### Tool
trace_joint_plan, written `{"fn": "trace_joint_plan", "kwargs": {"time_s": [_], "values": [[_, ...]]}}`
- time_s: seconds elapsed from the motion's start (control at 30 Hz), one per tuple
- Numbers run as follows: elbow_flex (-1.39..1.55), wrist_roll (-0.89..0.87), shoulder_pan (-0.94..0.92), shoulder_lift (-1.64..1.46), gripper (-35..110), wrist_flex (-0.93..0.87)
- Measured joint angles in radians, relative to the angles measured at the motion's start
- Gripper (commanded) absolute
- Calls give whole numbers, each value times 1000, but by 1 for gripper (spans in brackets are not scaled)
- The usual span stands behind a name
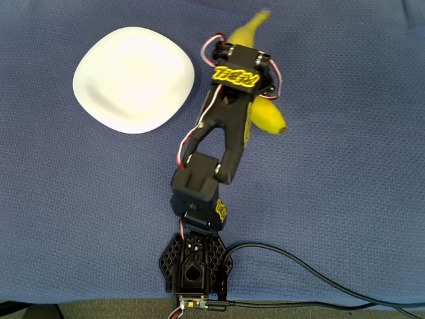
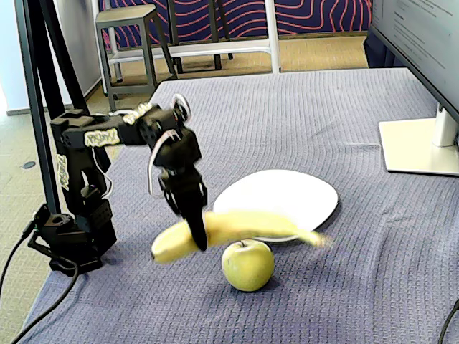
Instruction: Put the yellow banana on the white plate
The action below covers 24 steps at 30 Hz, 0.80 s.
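My gripper (image 2: 198, 231) is shut on the yellow banana (image 2: 244, 228) near its middle and holds it roughly level in the air above the cloth in the fixed view. The banana's stem end is blurred. In the overhead view the banana (image 1: 269, 118) sticks out on both sides of the black wrist (image 1: 236, 74), which covers its middle and the fingers. The white plate (image 1: 133, 78) lies to the left of the wrist in the overhead view. In the fixed view the plate (image 2: 287, 197) sits just behind the banana.
A round yellow-green apple (image 2: 247, 265) rests on the blue cloth right under the banana. A monitor foot (image 2: 419, 147) stands at the right. The arm's base (image 1: 194, 266) and a black cable (image 1: 299, 266) are at the near edge.
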State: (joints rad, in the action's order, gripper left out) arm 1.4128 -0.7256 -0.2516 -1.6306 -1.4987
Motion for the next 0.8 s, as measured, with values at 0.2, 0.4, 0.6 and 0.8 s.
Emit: {"fn": "trace_joint_plan", "kwargs": {"time_s": [0.2, 0.4, 0.6, 0.8], "values": [[5, 81, 109, -135, 0, -28], [112, 242, 202, -213, 0, -5], [233, 387, 293, -256, 0, 92], [278, 311, 360, -261, 0, 160]]}}
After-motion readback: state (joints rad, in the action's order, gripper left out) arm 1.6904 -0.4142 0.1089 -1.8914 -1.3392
